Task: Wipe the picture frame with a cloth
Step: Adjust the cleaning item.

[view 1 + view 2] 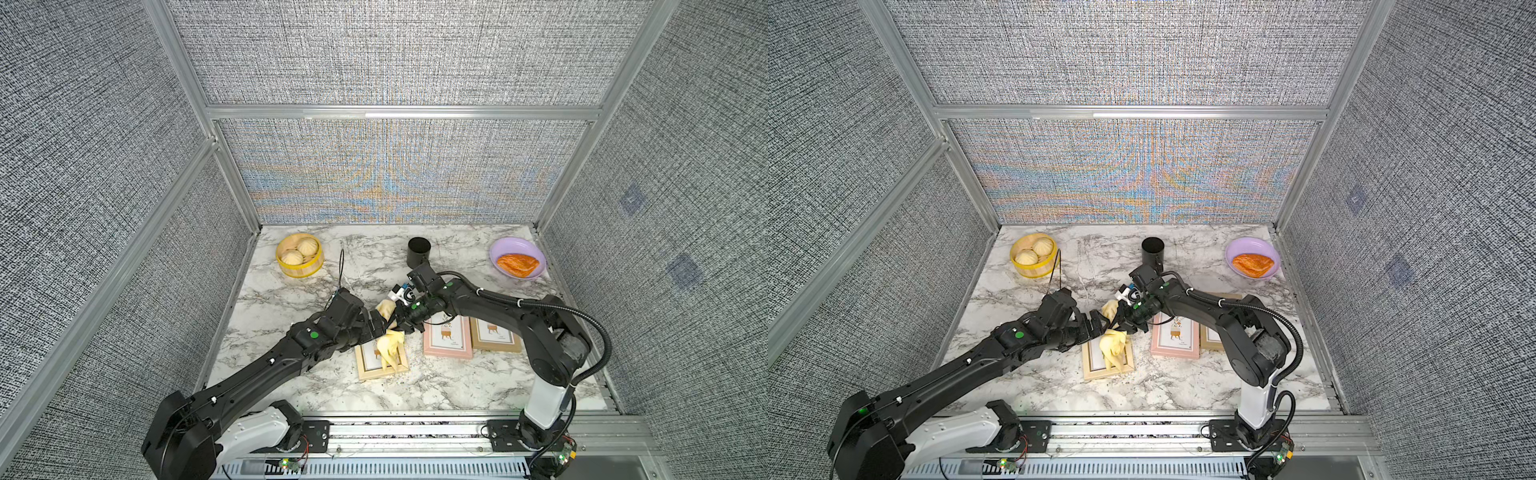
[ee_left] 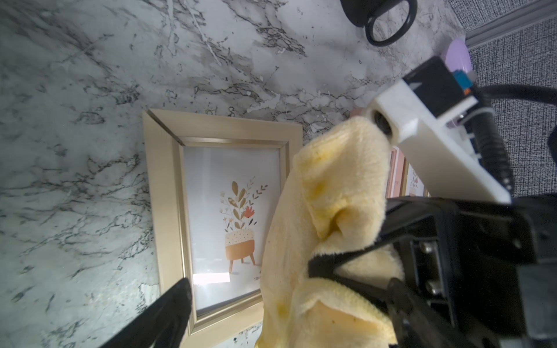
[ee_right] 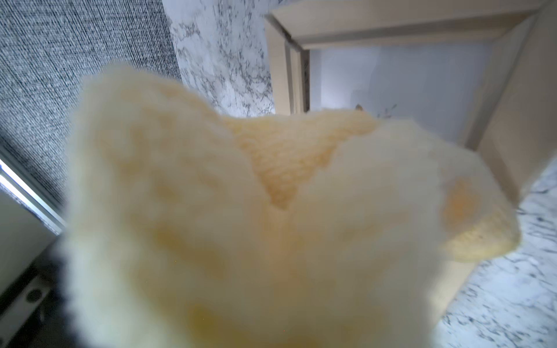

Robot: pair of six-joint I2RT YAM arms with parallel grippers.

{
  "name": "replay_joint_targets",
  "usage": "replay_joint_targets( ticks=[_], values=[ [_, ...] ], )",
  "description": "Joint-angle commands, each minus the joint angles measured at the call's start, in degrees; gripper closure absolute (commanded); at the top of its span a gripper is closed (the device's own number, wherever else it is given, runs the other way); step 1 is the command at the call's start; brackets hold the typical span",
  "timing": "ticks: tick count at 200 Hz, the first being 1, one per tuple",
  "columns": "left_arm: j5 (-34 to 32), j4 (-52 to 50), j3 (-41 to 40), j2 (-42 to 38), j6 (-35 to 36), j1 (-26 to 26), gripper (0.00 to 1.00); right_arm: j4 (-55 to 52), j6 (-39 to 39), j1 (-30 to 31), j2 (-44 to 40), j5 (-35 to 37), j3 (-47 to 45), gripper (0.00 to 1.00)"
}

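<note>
My right gripper [image 1: 399,326] pinches the pale yellow cloth [image 1: 390,350], hanging over the beige picture frame [image 1: 367,372] (pink frame [image 1: 447,353] near); left gripper [image 1: 379,324] gapes wide alongside. Open worktop [image 1: 436,388] frontward; print's caption [image 2: 257,278] partly hidden

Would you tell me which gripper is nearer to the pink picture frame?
Right. The right gripper, shut on the cloth, is just beside the pink picture frame; the left gripper, open, is beyond the cloth, by the beige frame.

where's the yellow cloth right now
In a top view the cloth hangs from the shut right gripper over the beige picture frame, just left of the pink frame.
</note>
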Motion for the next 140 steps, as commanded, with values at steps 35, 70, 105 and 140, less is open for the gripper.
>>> replay_joint_targets(
  ticks=[35, 70, 105, 140],
  values=[
    [4.95, 3.53, 0.08, 0.85, 8.38, -0.02, 0.00, -2.78, 6.80, -0.87, 1.57, 0.86, 4.54, 1.00],
    [6.85, 5.94, 0.63, 4.38, 10.61, -0.10, 0.00, -2.18, 8.86, -0.81, 0.96, -0.42, 4.16, 1.00],
    [6.67, 6.72, 2.88, 9.12, 13.69, -0.07, 0.00, -0.38, 11.25, -0.63, 0.13, -2.49, 2.87, 1.00],
    [3.97, 8.82, 3.74, 10.34, 15.01, -0.11, 0.00, 2.87, 14.07, -0.58, -1.88, -4.28, -0.54, 1.00]
  ],
)
